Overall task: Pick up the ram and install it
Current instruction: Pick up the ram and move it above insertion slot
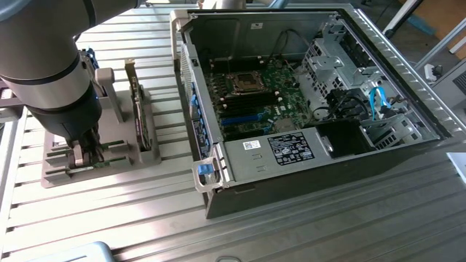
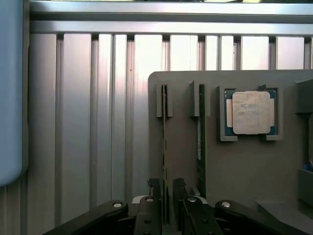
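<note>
The ram (image 2: 165, 147) stands on edge in a slot of the grey holder tray (image 2: 244, 186), seen as a thin dark strip. My gripper (image 2: 167, 198) is down over the middle of it, a black finger on each side and a small gap still showing, so it is open around the stick. A second thin stick (image 2: 200, 147) stands in the neighbouring slot. In the exterior view my gripper (image 1: 86, 155) reaches down into the tray (image 1: 54, 177) at that view's left. The open computer case (image 1: 306, 180) holds the motherboard (image 1: 255, 98) with its black memory slots.
A square silver processor chip (image 2: 252, 112) lies in a recess of the tray beside the sticks. An upright expansion card (image 1: 135, 106) stands in the tray between my arm and the case. The ribbed metal table (image 1: 145, 218) lies all around.
</note>
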Tool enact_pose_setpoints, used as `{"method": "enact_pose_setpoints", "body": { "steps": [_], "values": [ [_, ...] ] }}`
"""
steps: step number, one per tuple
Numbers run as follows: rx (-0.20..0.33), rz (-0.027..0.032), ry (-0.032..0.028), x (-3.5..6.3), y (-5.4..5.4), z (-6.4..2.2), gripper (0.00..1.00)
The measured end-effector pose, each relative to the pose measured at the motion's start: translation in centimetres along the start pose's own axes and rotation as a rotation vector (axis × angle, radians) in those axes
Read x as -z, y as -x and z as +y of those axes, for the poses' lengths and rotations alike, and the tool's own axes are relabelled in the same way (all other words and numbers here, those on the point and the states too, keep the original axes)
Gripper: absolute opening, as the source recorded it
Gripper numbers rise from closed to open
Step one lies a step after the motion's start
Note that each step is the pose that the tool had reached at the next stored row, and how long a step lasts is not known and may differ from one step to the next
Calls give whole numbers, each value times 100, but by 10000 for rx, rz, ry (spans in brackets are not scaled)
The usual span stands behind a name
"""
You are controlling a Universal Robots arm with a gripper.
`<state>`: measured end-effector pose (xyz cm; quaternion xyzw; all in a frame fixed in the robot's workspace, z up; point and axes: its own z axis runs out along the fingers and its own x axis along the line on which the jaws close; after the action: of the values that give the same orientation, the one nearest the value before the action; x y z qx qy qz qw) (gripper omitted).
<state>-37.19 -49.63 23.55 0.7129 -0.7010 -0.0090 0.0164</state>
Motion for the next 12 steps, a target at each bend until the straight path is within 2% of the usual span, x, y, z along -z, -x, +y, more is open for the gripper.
{"method": "enact_pose_setpoints", "body": {
  "steps": [12],
  "values": [
    [0,-3,-4,-20,0,-1,25]
  ]
}}
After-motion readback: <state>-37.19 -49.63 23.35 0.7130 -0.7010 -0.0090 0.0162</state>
